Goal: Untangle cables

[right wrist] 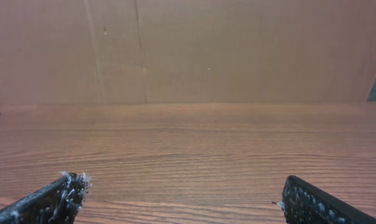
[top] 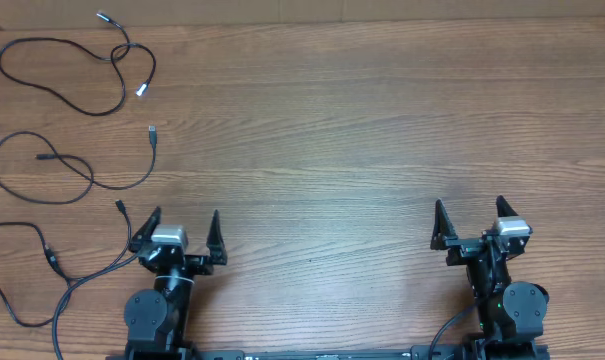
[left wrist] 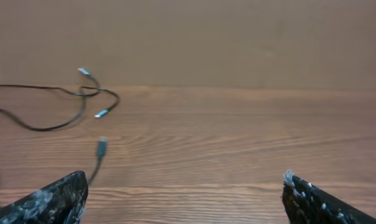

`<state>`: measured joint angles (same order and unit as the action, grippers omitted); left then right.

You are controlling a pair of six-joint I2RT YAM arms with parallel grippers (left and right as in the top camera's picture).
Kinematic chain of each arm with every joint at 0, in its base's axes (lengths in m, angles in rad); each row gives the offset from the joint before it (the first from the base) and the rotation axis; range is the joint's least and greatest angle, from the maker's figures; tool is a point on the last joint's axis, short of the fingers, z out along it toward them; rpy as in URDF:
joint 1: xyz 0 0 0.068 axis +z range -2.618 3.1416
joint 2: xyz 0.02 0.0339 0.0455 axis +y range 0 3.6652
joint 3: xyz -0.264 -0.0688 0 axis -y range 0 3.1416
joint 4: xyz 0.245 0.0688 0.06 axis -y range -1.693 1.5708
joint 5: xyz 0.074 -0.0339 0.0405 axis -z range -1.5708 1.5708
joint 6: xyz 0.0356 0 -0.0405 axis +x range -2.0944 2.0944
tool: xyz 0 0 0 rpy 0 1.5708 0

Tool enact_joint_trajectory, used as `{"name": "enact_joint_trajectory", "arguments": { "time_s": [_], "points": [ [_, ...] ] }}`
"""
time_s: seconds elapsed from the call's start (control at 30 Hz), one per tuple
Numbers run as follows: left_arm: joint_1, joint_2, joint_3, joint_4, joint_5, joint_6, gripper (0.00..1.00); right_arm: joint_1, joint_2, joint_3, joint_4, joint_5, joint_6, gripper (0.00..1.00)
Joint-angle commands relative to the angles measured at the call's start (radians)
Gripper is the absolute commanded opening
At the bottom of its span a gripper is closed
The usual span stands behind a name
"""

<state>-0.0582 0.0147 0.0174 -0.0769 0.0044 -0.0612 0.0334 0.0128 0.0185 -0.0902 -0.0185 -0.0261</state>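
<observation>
Three thin black cables lie apart on the left side of the wooden table. The far cable (top: 141, 91) forms a loop with silver plugs and also shows in the left wrist view (left wrist: 101, 113). The middle cable (top: 152, 132) curls below it, and its plug (left wrist: 101, 146) lies just ahead of the left fingers. The near cable (top: 50, 257) trails off the left edge, with one plug end close to my left gripper. My left gripper (top: 185, 215) (left wrist: 185, 180) stands open and empty right of the cables. My right gripper (top: 469, 205) (right wrist: 183, 183) stands open and empty, far to their right.
Thicker black wires hang at the arm bases (top: 447, 335) along the near edge. A plain brown wall (right wrist: 188, 50) rises behind the table's far edge. Bare wood (top: 322, 150) stretches between the two arms.
</observation>
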Motion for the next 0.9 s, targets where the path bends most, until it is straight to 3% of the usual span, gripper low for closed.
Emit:
{"name": "enact_joint_trajectory", "arguments": {
  "time_s": [0.0, 0.17, 0.87],
  "points": [
    [0.007, -0.011, -0.013, 0.007, -0.112, -0.014, 0.99, -0.003, -0.010, -0.011, 0.006, 0.006, -0.001, 1.00],
    [0.008, -0.011, -0.013, 0.007, -0.126, 0.043, 1.00, -0.003, -0.010, -0.011, 0.006, 0.006, -0.001, 1.00],
    [0.026, -0.011, -0.013, 0.004, -0.066, 0.047, 1.00, -0.003, -0.010, -0.011, 0.006, 0.006, -0.001, 1.00]
  ]
}}
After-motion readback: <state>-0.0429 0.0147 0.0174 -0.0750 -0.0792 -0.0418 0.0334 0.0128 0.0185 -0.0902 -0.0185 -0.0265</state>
